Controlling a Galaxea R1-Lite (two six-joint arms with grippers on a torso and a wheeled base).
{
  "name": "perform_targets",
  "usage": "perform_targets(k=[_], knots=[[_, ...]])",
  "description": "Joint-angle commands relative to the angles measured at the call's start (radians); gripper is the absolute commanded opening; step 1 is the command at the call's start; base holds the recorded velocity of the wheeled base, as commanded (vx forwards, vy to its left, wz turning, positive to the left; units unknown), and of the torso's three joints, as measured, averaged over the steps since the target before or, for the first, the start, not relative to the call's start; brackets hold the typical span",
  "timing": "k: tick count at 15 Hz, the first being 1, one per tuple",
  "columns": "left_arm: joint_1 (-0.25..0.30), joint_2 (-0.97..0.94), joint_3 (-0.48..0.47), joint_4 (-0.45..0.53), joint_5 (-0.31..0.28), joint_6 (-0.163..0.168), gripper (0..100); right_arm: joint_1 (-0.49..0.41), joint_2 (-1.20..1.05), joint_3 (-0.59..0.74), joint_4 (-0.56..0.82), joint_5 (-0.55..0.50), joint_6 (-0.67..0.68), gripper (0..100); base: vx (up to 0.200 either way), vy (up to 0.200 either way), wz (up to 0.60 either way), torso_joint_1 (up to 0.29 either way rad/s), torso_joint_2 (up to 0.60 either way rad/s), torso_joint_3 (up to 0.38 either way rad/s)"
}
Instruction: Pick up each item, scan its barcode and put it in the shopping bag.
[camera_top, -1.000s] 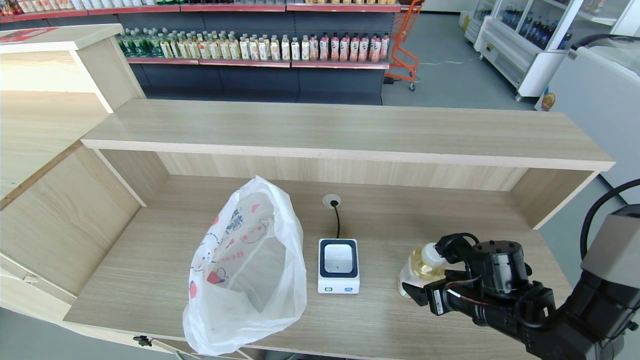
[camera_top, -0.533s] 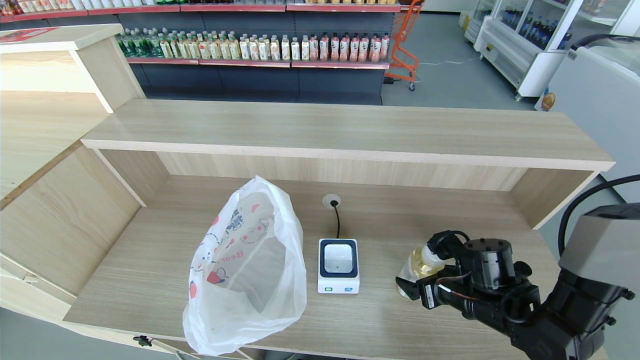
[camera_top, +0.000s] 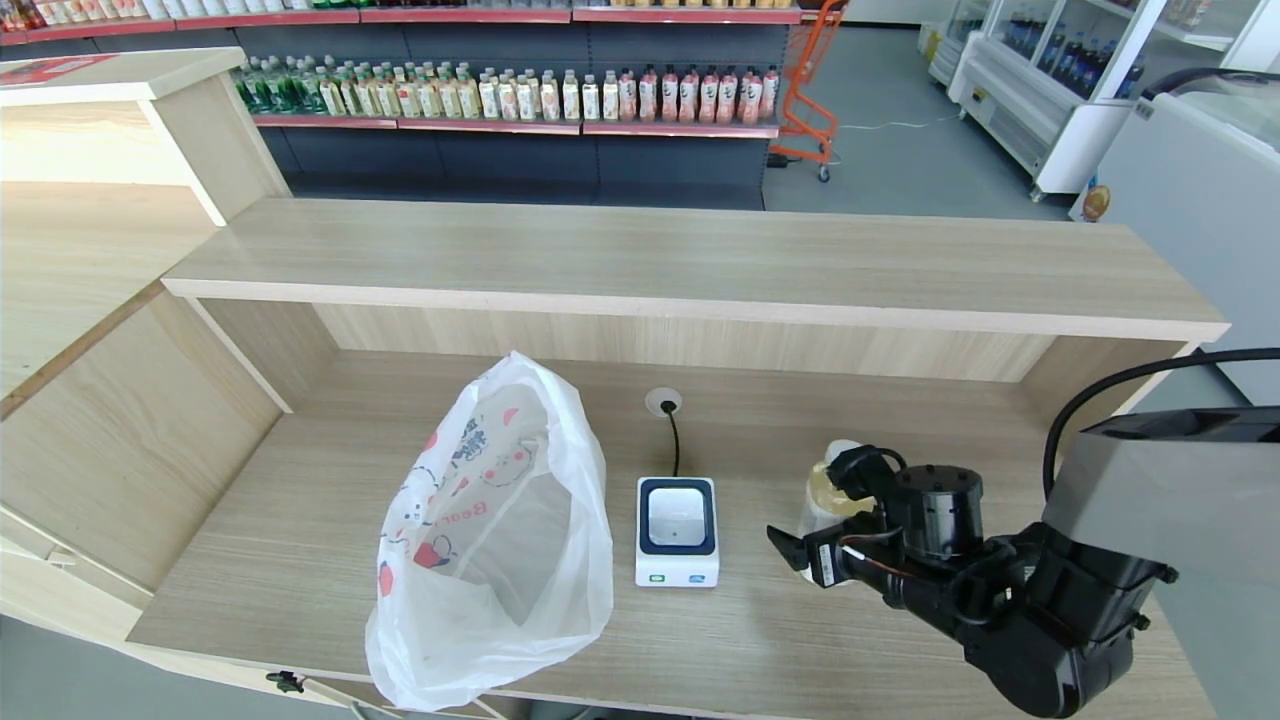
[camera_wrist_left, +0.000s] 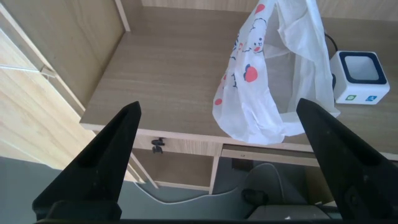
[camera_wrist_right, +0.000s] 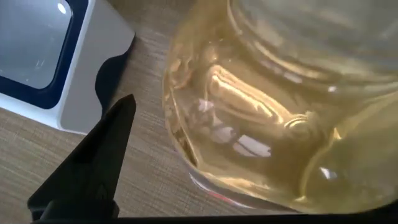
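A clear bottle of yellow liquid (camera_top: 826, 497) with a pale cap stands on the wooden counter (camera_top: 280, 540), right of the barcode scanner (camera_top: 677, 530). My right gripper (camera_top: 818, 508) is still open around the bottle; in the right wrist view one dark finger (camera_wrist_right: 93, 168) lies beside the bottle (camera_wrist_right: 267, 112), with the scanner (camera_wrist_right: 37, 56) close by. The white shopping bag (camera_top: 495, 540) with red cartoon prints stands open left of the scanner. My left gripper (camera_wrist_left: 217, 109) hangs open with nothing in it, off the counter's front edge near the bag (camera_wrist_left: 273, 74).
A black cable (camera_top: 673, 435) runs from the scanner to a grommet at the back. A raised wooden shelf (camera_top: 700, 260) and side walls enclose the counter. Bare wood lies left of the bag and in front of the scanner.
My right arm has moved leftward and a little farther back, nearer the scanner. Bag and scanner have not moved.
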Motion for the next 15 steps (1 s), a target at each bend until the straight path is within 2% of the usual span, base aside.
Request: perform_targets(k=[1,2,13,15], knots=[[0.000,0.000,0.000,0.000,0.000,0.000,100,0.006,0.022,-0.026,-0.004,0.002,0.002,100,0.000,0.000,0.00,0.000,0.00,0.000],[0.000,0.000,0.000,0.000,0.000,0.000,100,0.006,0.016,-0.029,-0.004,0.002,0.002,0,0.000,0.000,0.00,0.000,0.00,0.000],[0.000,0.000,0.000,0.000,0.000,0.000,100,0.003,-0.018,-0.045,-0.073,0.016,-0.010,0,0.000,0.000,0.00,0.000,0.00,0.000],[0.000,0.000,0.000,0.000,0.000,0.000,100,-0.017,-0.142,-0.036,-0.078,0.151,0.111,0,0.000,0.000,0.00,0.000,0.00,0.000]])
